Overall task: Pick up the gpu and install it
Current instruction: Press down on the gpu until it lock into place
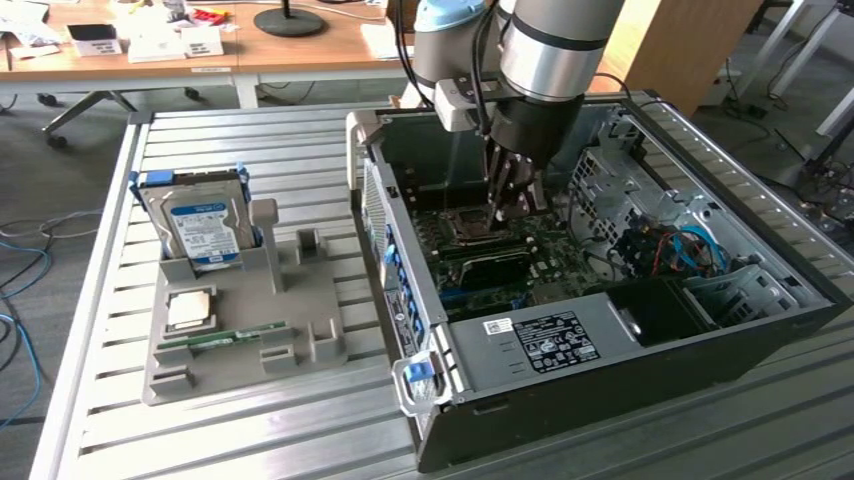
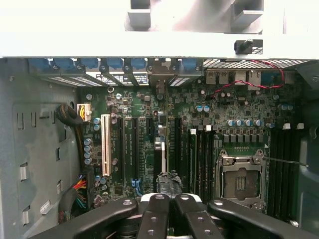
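Note:
My gripper [image 1: 514,208] reaches down into the open computer case [image 1: 400,260], just above the motherboard [image 1: 534,262]. Its black fingers [image 2: 155,214] are shut, tips pressed together with nothing visible between them. In the wrist view the gpu [image 2: 159,149] appears edge-on as a thin dark and pale strip standing in an expansion slot, its end toward the case's rear brackets. My gripper [image 2: 169,185] sits right at the card's near end. Whether the tips touch it I cannot tell.
On the exterior view's left a grey holder [image 1: 307,300] carries a hard drive [image 1: 200,225], a processor chip [image 1: 190,310] and a green memory stick [image 1: 220,340]. Inside the case are the power supply [image 1: 547,340], blue and orange cables [image 1: 674,250] and the processor socket [image 2: 240,181].

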`<state>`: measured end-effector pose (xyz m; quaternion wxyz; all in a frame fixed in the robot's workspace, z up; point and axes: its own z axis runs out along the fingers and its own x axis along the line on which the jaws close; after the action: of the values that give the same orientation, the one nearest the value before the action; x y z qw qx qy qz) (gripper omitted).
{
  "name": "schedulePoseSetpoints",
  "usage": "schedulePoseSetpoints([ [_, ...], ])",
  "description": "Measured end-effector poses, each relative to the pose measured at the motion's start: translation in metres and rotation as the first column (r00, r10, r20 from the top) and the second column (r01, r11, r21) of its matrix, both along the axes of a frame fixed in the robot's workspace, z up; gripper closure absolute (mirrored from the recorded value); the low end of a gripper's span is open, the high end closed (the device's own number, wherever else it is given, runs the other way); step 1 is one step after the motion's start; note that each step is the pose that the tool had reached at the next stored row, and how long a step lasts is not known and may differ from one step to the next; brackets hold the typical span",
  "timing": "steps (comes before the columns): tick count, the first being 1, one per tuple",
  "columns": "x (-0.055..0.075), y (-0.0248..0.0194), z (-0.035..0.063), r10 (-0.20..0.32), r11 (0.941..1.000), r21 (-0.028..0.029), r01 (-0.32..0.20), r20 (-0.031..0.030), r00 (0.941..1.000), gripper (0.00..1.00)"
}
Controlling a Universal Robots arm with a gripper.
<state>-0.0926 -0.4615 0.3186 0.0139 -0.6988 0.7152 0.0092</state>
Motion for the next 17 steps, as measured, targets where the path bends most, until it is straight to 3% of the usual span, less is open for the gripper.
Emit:
schedulePoseSetpoints([
  [12,0.0000,0.0000,-0.0004,0.000,1.0000,0.0000,0.000,0.0000,1.0000,0.89],
  [17,0.0000,0.0000,-0.0054,0.000,1.0000,-0.0001,0.000,-0.0001,1.0000,0.89],
])
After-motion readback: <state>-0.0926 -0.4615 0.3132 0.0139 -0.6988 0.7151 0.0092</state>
